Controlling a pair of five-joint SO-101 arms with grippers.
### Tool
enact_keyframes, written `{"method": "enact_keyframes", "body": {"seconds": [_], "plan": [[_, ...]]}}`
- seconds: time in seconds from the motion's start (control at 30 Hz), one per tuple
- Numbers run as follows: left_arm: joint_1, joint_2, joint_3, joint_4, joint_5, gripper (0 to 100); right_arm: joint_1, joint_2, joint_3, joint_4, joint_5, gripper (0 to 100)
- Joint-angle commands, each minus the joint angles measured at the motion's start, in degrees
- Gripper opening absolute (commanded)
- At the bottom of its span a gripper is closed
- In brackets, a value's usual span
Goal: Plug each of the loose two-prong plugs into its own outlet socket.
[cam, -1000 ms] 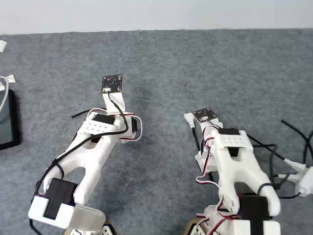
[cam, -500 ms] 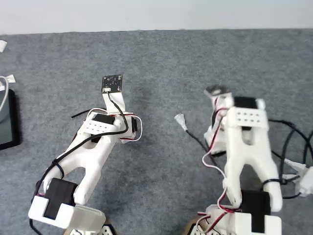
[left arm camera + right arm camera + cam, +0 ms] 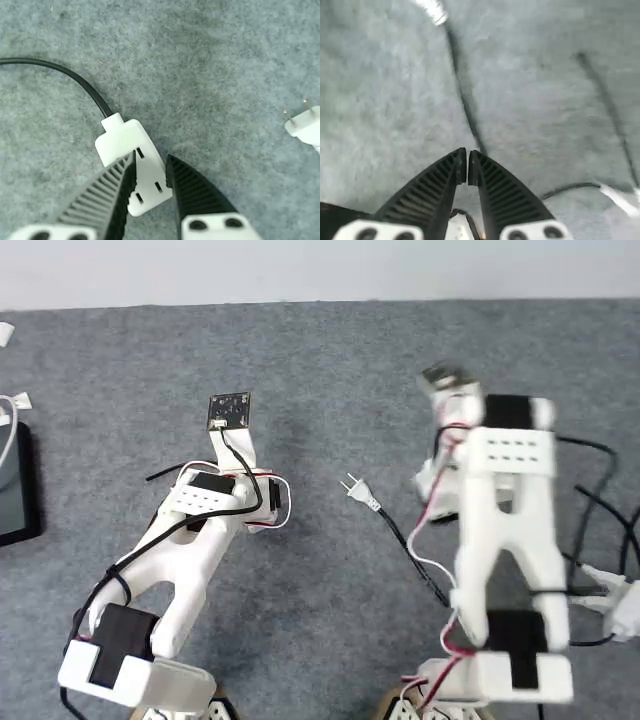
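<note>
Plug (image 3: 353,486) lies clear of right pincer (image 3: 468,155) (tips together); left pincer (image 3: 151,160) parted over socket (image 3: 120,137).

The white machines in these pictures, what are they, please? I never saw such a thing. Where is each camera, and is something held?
They are two robot arms, the left arm and the right arm, on a grey table. One camera looks down from above; the other two sit on the wrists. The left arm's fingers, slightly apart, are over a white outlet socket. A loose two-prong plug lies between the arms. The right arm's fingers are shut, holding nothing.
</note>
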Motion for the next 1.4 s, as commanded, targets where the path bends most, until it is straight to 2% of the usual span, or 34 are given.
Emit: {"method": "enact_keyframes", "body": {"seconds": [0.0, 0.1, 0.2, 0.27, 0.5, 0.8, 0.87, 0.93, 1.0, 1.2, 1.37], "plan": [[-0.97, 0.35, 1.80, 1.05, -0.09, 1, -1.89, 5.14, 4.13, -9.80, -2.02, 0.9], [-1.05, 0.35, 1.80, 1.05, -0.09, 1, -2.15, 10.59, 8.53, -17.80, -3.52, 4.1], [-1.05, 0.35, 1.80, 1.05, -0.09, 1, -2.42, 13.05, 12.04, -20.18, -2.55, 15.2], [-1.05, 0.35, 1.80, 1.05, -0.09, 1, -2.07, 13.14, 14.24, -20.53, -1.23, 19.1], [-0.97, 0.35, 1.71, 1.05, -0.09, 1, -2.15, 13.05, 20.40, -27.91, -1.23, 13.6], [-1.05, 0.35, 1.71, 1.05, -0.09, 1, -4.88, 9.63, 22.24, -28.97, -1.32, 12.5], [-1.14, 0.35, 1.71, 1.05, -0.09, 1, -4.44, 10.42, 23.30, -31.78, -1.32, 8.4], [-1.14, 0.35, 1.71, 1.05, -0.09, 1, -3.47, 11.38, 23.47, -33.98, -1.32, 0.0], [-1.14, 0.35, 1.71, 1.05, -0.09, 1, -2.59, 11.74, 23.21, -33.54, -1.23, 2.3], [-1.14, 0.35, 1.71, 1.05, -0.09, 1, -1.27, 11.74, 22.42, -33.36, -1.14, 0.8], [-1.14, 0.35, 1.71, 1.05, -0.09, 1, 1.63, 11.03, 12.84, -23.69, -0.09, 0.8]]}}
